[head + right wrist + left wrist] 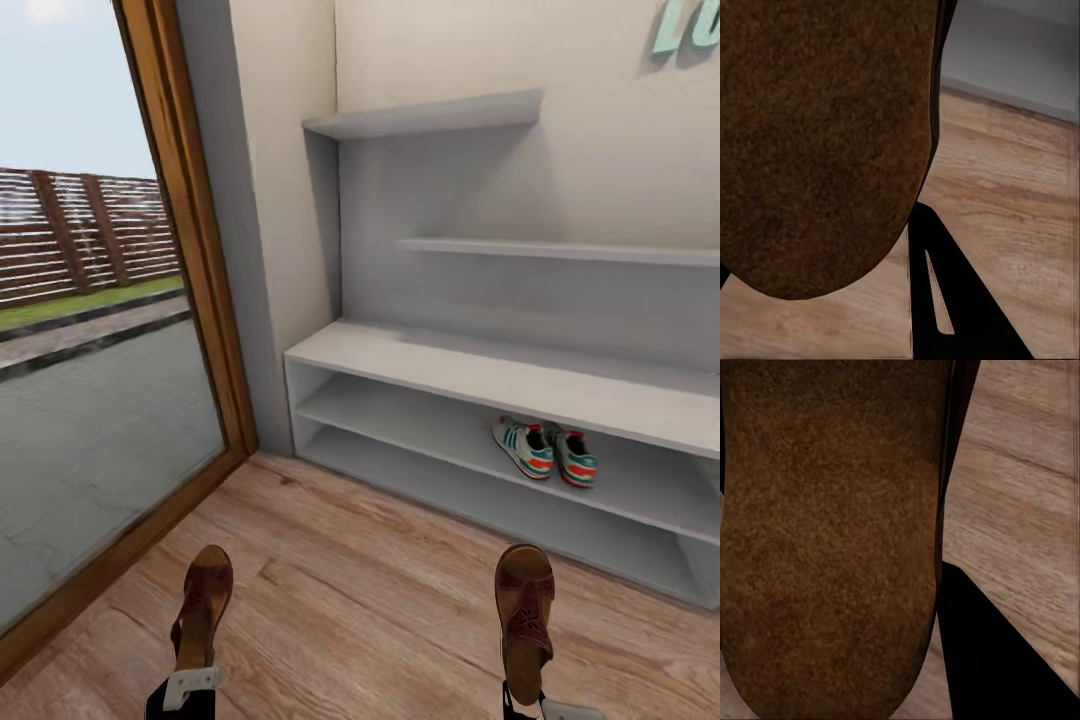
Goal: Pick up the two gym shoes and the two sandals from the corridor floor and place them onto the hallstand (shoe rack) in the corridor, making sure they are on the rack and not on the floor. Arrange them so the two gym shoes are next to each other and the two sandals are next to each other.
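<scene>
Sandals held aloft, one per arm: left gripper (pixel 190 688) pinching left sandal (pixel 202 605), right gripper (pixel 540 706) pinching right sandal (pixel 525 620), both above corridor floor (pixel 360 590). Best to carry them level and set them side by side on the hallstand (pixel 420 360). Its upper open shelf row already holds both gym shoes (pixel 545 451), touching.

Cream wall (pixel 600 130), wood-framed glass door (pixel 195 250) (fence, grass outside), plank floor (pixel 360 590)
</scene>
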